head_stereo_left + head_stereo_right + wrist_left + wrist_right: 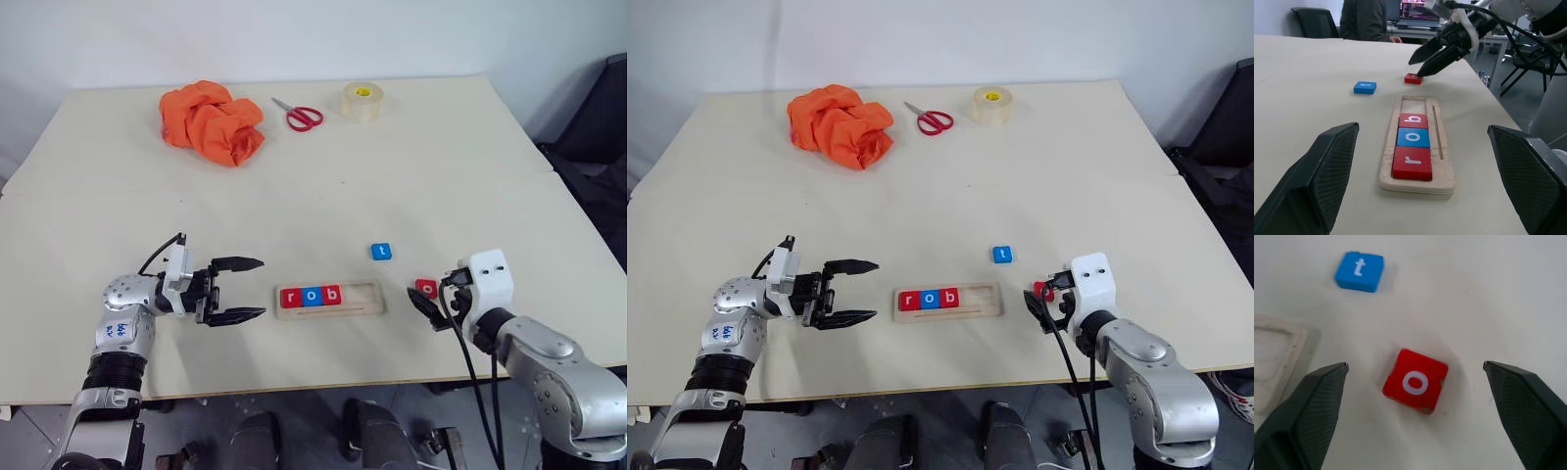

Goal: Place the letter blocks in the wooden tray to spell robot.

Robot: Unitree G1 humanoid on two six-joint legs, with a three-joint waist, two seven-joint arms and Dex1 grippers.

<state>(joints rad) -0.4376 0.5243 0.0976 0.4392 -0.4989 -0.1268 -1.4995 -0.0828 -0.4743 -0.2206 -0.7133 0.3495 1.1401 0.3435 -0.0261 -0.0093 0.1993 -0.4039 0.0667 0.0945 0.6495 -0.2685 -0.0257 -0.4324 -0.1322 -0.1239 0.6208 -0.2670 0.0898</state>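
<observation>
Both grippers (238, 290) (1413, 382) agape, empty

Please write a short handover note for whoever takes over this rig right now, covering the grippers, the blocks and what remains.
Left gripper: open, empty, level beside the left end of the wooden tray.
Right gripper: open, empty, poised over the red o block, fingers either side without touching it.
Done: red r block, blue o block and red b block sit in the tray's left part, spelling "rob".
Left: the red o lies on the table right of the tray; the blue t block lies beyond the tray's right end. Place o, then t, in the empty right part.
</observation>
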